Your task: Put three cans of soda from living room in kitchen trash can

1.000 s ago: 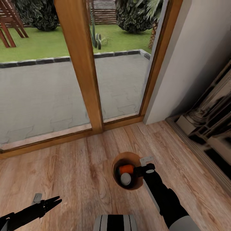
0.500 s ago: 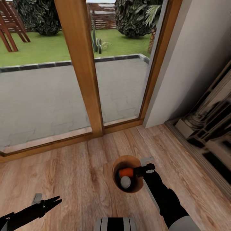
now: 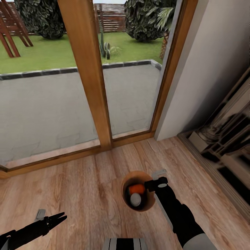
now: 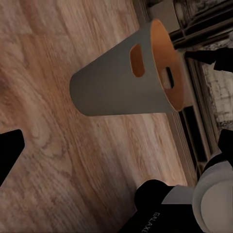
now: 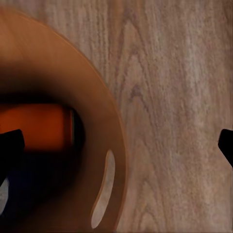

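Note:
The trash can (image 3: 126,181) stands on the wood floor, pale grey outside (image 4: 111,87) and brown inside. Inside it an orange soda can (image 3: 136,189) lies on its side, also seen in the right wrist view (image 5: 34,128). Beside it stands a second can (image 3: 135,199) with its pale top facing up. The third can is hidden. My right gripper (image 3: 153,183) hovers open over the bin's right rim (image 5: 104,126), nothing between its fingers. My left gripper (image 3: 57,219) hangs open and empty over the floor at the lower left.
A tall glass door with a wooden frame (image 3: 93,86) closes off the floor ahead, with a paved patio and lawn beyond. A grey wall corner (image 3: 194,86) and a carved fireplace surround (image 3: 225,146) bound the right side. Wood floor (image 3: 80,180) stretches left of the bin.
The whole view has slid down slightly as the camera moved, so the bin sits a little lower against my right gripper. Both grippers keep their state; nothing was taken or released.

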Robot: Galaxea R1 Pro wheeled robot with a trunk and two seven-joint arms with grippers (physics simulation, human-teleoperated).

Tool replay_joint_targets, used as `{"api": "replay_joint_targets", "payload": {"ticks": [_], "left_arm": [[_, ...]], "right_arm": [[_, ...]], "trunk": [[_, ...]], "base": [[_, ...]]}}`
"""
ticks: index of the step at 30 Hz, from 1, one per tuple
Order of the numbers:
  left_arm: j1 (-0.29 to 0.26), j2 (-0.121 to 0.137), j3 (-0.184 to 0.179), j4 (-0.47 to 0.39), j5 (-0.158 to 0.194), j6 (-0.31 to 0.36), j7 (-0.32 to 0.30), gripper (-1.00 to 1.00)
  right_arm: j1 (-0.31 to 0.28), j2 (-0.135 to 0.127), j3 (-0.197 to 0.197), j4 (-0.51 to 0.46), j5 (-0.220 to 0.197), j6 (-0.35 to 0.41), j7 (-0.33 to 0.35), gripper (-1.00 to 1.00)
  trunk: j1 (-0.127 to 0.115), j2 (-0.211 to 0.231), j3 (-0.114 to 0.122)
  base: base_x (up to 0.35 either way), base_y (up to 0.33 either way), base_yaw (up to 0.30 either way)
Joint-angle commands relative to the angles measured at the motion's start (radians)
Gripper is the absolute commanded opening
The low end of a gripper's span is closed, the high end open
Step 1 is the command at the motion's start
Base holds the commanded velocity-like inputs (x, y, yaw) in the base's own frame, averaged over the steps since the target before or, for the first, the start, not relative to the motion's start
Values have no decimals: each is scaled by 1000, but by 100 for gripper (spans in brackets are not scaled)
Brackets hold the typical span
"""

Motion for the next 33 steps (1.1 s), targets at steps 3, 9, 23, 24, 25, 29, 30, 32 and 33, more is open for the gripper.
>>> {"api": "replay_joint_targets", "payload": {"ticks": [3, 9, 23, 24, 25, 29, 30, 32, 33], "left_arm": [[0, 0, 0, 0, 0, 0, 0, 100], [0, 0, 0, 0, 0, 0, 0, 100], [0, 0, 0, 0, 0, 0, -1, 100], [0, 0, 0, 0, 0, 0, -1, 100], [0, 0, 0, 0, 0, 0, -1, 100], [0, 0, 0, 0, 0, 0, -1, 100], [0, 0, 0, 0, 0, 0, -1, 100], [0, 0, 0, 0, 0, 0, -1, 100], [0, 0, 0, 0, 0, 0, -1, 100]], "right_arm": [[0, 0, 0, 0, 0, 0, 0, 100], [0, 0, 0, 0, 0, 0, 0, 100], [0, 0, 0, 0, 0, 0, 0, 100], [1, 0, 1, 0, 0, 0, 0, 100], [1, 0, 1, 0, 0, 0, 0, 100], [1, 0, 1, 0, 0, 0, 0, 100], [0, 0, 1, 0, 0, 0, 0, 100], [0, 0, 1, 0, 0, 0, 0, 100], [1, 0, 1, 0, 0, 0, 0, 100]], "trunk": [[-12, 21, 10], [-35, 63, 28], [-88, 161, 76], [-92, 168, 81], [-96, 175, 85], [-111, 203, 104], [-115, 210, 109], [-123, 224, 118], [-127, 231, 123]], "base": [[0, 0, 0], [0, 0, 0], [0, 0, -19], [0, 0, -90], [0, 0, -92], [0, 0, -96], [0, 0, -100], [0, 0, -101], [0, 0, -101]]}}
